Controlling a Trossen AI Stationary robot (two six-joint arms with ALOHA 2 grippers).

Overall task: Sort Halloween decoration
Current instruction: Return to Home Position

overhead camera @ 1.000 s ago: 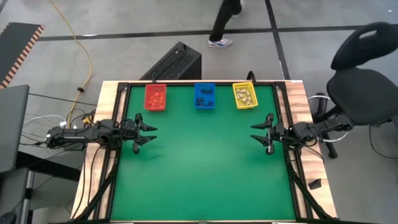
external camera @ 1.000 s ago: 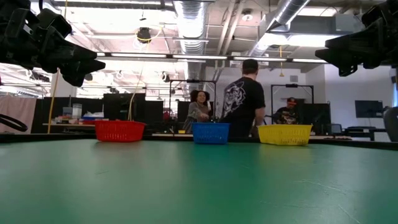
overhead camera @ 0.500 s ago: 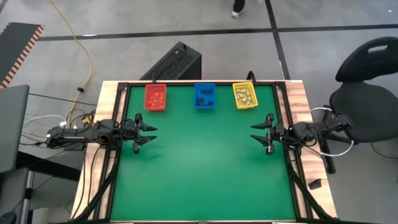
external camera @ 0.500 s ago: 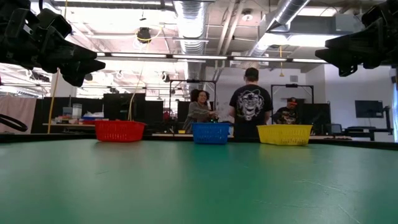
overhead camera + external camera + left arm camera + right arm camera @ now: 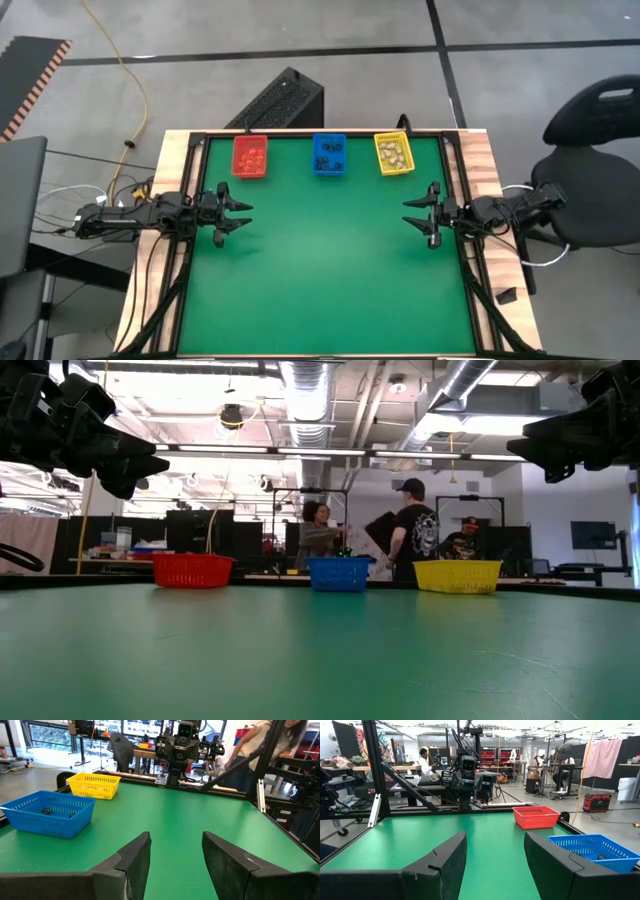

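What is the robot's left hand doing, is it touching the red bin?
Apart. The high view shows the left hand open at the left edge of the table, with bare green surface between it and the red bin.

Black trinkets (image 5: 329,156): I see a small dark cluster lying loose on the floor of the blue bin (image 5: 316,165); from the left wrist view I make out at least two pieces over its rim
Orange-brown trinkets (image 5: 250,156): a heap inside the red bin (image 5: 236,160), the neighbour on the blue bin's left-arm side
Cream-white trinkets (image 5: 393,153): a pale heap inside the yellow bin (image 5: 378,158), the neighbour on the blue bin's right-arm side
Shapes: too small for me to tell piece from piece
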